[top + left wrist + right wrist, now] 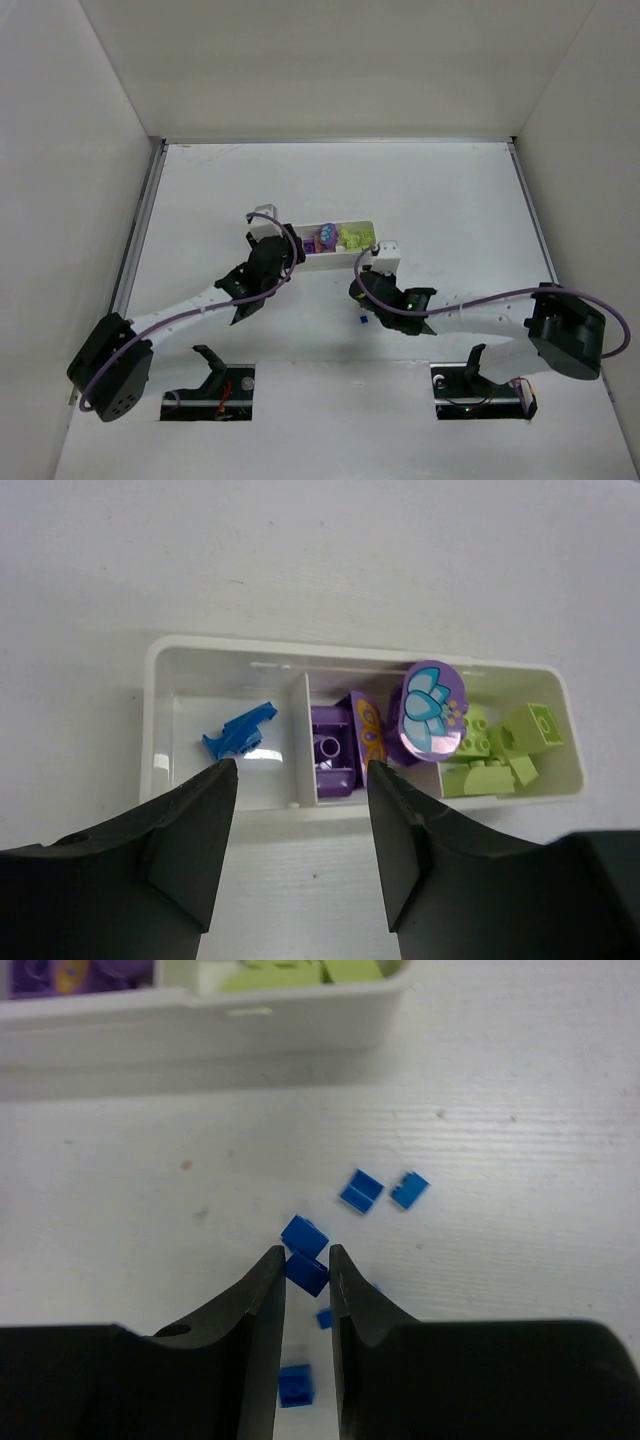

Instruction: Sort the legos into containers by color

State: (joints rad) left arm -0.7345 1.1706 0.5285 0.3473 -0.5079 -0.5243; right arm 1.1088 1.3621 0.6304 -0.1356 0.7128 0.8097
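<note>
The right claw (306, 1258) is pinched narrow on a small blue brick (307, 1273), which fills the gap between the black fingertips at the lower middle of the right wrist view. A second blue brick (303, 1232) lies just above it, close enough that they seem to touch. More loose blue bricks (361, 1191) are scattered on the white table (520, 1110): a pair side by side up and to the right, and two partly hidden low between the fingers. Along the top edge of that view runs the near wall of the white tray (200, 1020).

The left claw (300, 805) stands wide, with nothing between its fingers, over the tray's near wall at the bottom of the left wrist view. Beyond it the tray stretches across the frame, three compartments in a row. The left one holds a single blue piece (240, 732), lying slantwise. The middle one holds a purple brick (333, 752), and an oval purple piece (428, 710) with a printed flower leans over the divider toward the right. The right compartment holds a heap of lime-green bricks (495, 750).

From above, both arms reach in toward the tray at the centre of the table.
</note>
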